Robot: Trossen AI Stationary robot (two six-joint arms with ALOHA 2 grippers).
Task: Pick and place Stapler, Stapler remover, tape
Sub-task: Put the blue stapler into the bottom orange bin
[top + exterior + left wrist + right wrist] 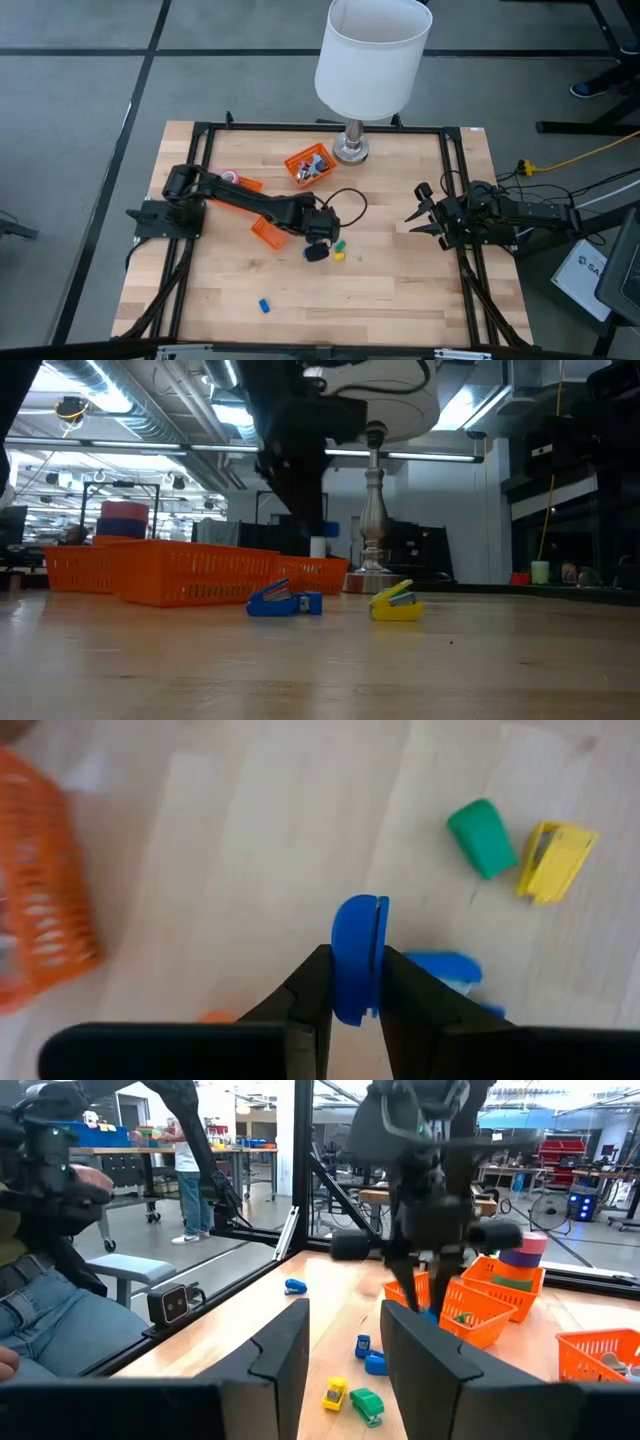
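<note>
Left wrist view gives you the clearest read: the left gripper (355,982) has its two fingers clamped on a small blue piece (357,955), held edge-up between them above the table (250,850). By its shape you would take it for a small stapler or staple remover, though you cannot tell which. A second blue piece (445,970) lies on the wood just past the fingers, and a green piece (481,837) and a yellow one (553,860) lie close together a little farther off.

From the high view you can see the left arm reaching to the middle of the table, its gripper (318,243) near the green and yellow pieces (339,250), with a small orange basket (268,232) just beside the arm. Another orange basket (308,164) near the lamp base (351,150) already holds several mixed small things, and a ring-shaped roll of tape (229,177) sits near the far-left corner. One more blue piece (265,305) lies alone near the front edge.

The right gripper (422,212) waits at the right side of the table with its jaws apart, holding nothing.

Judging from this, you are partway through: some items look already binned, one is in hand and not yet placed, and the green, yellow and remaining blue pieces are left on the table.
</note>
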